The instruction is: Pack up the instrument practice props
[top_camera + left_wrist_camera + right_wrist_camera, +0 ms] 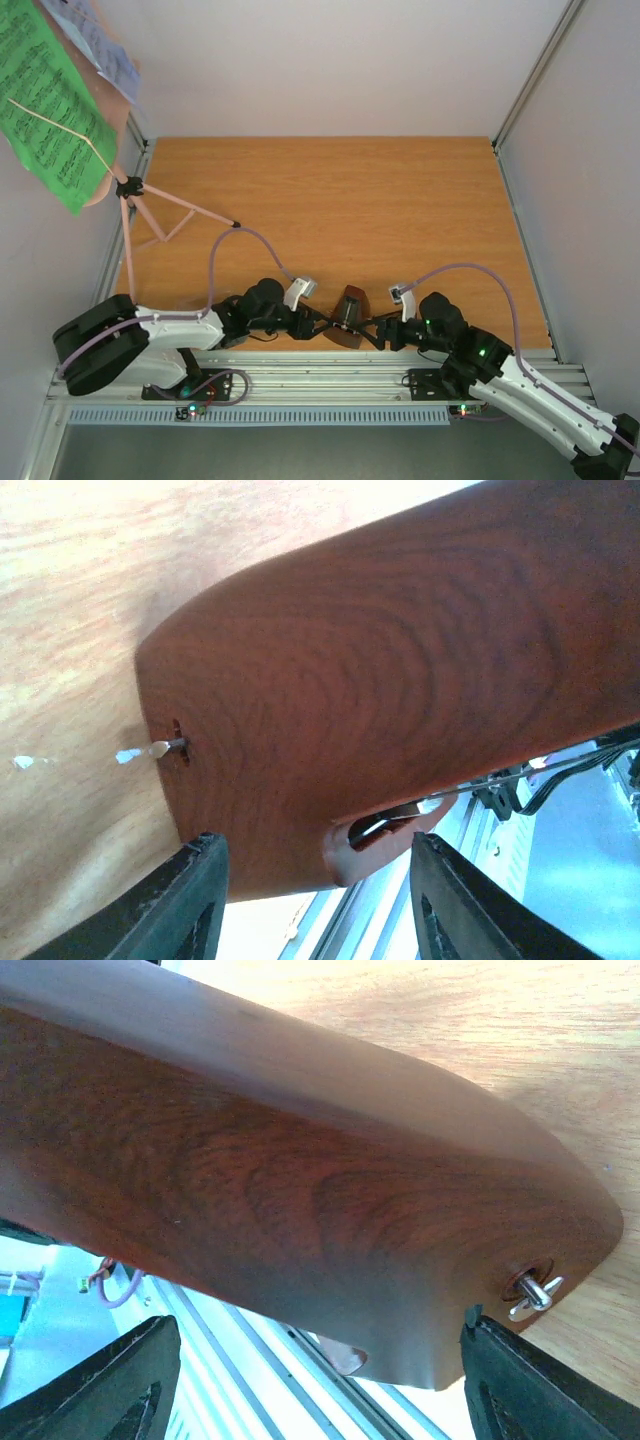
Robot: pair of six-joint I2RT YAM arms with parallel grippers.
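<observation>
Metronome (pixel 349 316) sits low and centre in the top view, at the near edge of the table (pixel 350 190), between the two claws. Left claw (pixel 322 322) reaches in from the left, jaws apart on either side of the wooden body, with a gap showing beside one finger. Right claw (pixel 378 330) comes from the right, jaws wide around it and not pressing. Stand (pixel 135 215) with green and white sheets (pixel 50 110) is at upper left, well apart.
</observation>
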